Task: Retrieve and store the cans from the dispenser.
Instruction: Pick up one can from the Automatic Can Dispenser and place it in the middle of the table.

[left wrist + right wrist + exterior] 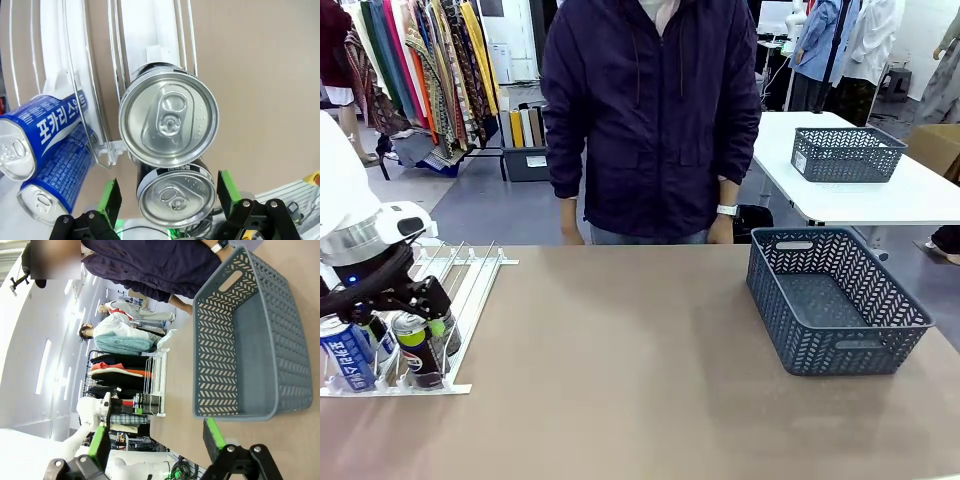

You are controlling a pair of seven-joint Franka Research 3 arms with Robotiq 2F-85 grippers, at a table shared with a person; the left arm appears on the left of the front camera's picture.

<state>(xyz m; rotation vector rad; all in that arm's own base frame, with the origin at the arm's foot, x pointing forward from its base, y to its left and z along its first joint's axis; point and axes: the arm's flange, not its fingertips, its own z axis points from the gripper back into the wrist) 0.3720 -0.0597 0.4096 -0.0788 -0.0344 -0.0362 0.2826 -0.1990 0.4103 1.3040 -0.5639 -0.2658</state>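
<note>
The white dispenser lies at the table's left edge. Upright cans stand at its front lip: blue-and-white cans and a black can with a green rim. My left gripper hangs over that black can, open. In the left wrist view the gripper has its green pads on either side of one black can, not pressing it. A second black can stands right behind it in the same lane, and two blue cans lean at the left. My right gripper is open and holds nothing.
A dark grey lattice basket stands on the right half of the table, also seen as the basket in the right wrist view. A person in a dark jacket stands at the far edge, arms down. Another basket sits on a white table behind.
</note>
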